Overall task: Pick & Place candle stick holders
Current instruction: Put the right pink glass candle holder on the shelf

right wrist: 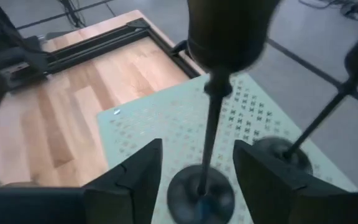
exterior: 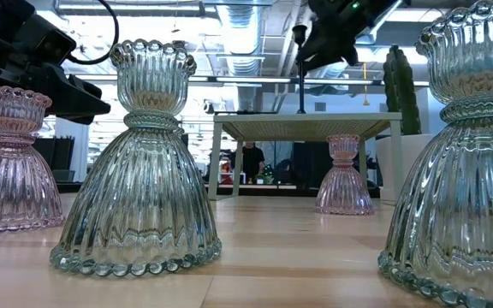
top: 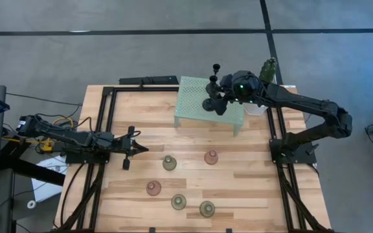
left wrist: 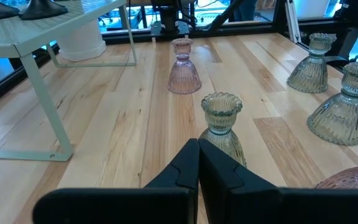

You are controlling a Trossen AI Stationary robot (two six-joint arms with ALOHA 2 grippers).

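Two black thin-stemmed holders stand by their round bases on the mint perforated stand [top: 196, 97]. My right gripper [right wrist: 197, 149] is open above the stand, its fingers on either side of one black holder [right wrist: 211, 137] without touching it. The second black holder [right wrist: 278, 152] stands just beside it; their tops show in the high view [top: 216, 66]. Three green and two pink glass holders stand on the table, among them a green one [top: 169, 163] and a pink one [top: 211, 157]. My left gripper [left wrist: 198, 146] is shut and empty, low over the table just left of that green holder [left wrist: 221, 124].
The stand's thin legs [left wrist: 42, 118] rest on the table at the far middle. A cactus in a white pot [top: 267, 71] stands behind the stand's right corner. Black frame rails [top: 102, 129] run along the table's left and right sides. A person shows far off in the low view [exterior: 251, 158].
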